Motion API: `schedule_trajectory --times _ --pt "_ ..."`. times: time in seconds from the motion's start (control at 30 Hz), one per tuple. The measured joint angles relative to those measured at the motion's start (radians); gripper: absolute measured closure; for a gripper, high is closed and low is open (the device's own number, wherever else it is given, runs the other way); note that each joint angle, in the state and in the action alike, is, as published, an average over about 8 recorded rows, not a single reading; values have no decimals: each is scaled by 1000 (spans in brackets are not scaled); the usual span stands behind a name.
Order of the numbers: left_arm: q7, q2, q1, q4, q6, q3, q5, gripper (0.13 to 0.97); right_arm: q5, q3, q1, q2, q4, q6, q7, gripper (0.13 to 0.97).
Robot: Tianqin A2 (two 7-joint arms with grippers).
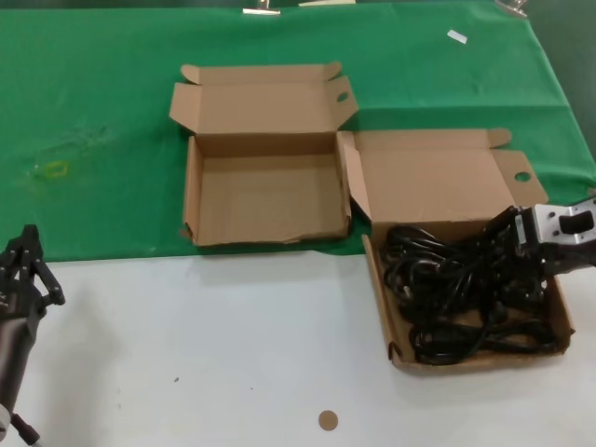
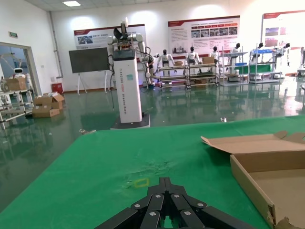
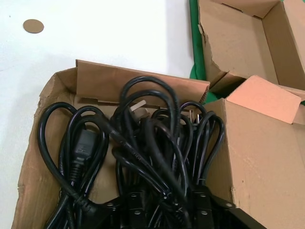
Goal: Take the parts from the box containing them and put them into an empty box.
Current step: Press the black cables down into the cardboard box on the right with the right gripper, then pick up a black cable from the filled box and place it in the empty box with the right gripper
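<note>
Small brown cardboard disc (image 1: 327, 420), lying alone on the white table (image 1: 214, 354) near its front edge; also seen in the right wrist view (image 3: 33, 26).

Left gripper (image 1: 23, 270): parked well above the table's left front corner, off any box; fingers drawn together to a point in the left wrist view (image 2: 165, 195), holding nothing.

Box containing the parts (image 1: 396, 349): shallow brown cardboard tray, skewed to the table edge, on the right side of the table, its hinged lid (image 1: 438, 182) leaning back onto the green cloth (image 1: 93, 112). Side flap carries a round hole (image 1: 521, 176).

Parts (image 1: 447, 289): black coiled power cords with plugs, piled and tangled, filling most of the tray (several loops overlap, so a count cannot be made). Right wrist view shows the coils (image 3: 143, 143) and one moulded plug (image 3: 83, 143) lying on the tray floor.

Right gripper (image 1: 507, 244): reaching in from the right edge, down among the cords at the tray's right side. Its fingers are parted; whether they are clamped on a cord cannot be told; cords hide their tips.

Empty box (image 1: 191, 200): shallow cardboard mailer, set squarely on the green cloth, just beside the tray's lid on its left, interior bare, lid up with two ear flaps.
</note>
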Motion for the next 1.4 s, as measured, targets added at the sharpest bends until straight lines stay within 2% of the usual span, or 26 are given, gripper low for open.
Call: schedule_trajectory --times 0.23,0.53,1.07,1.4 --pt "0 0 0 0 0 0 0 953 -9 2 -2 16 28 -15 26 791" --pt "0 0 0 0 0 0 0 953 -17 11 -11 49 82 -39 72 863" --pt "0 0 0 0 0 0 0 953 -24 37 -4 100 182 -80 169 868" --pt "0 0 0 0 0 0 0 953 -41 39 53 78 219 -103 233 872"
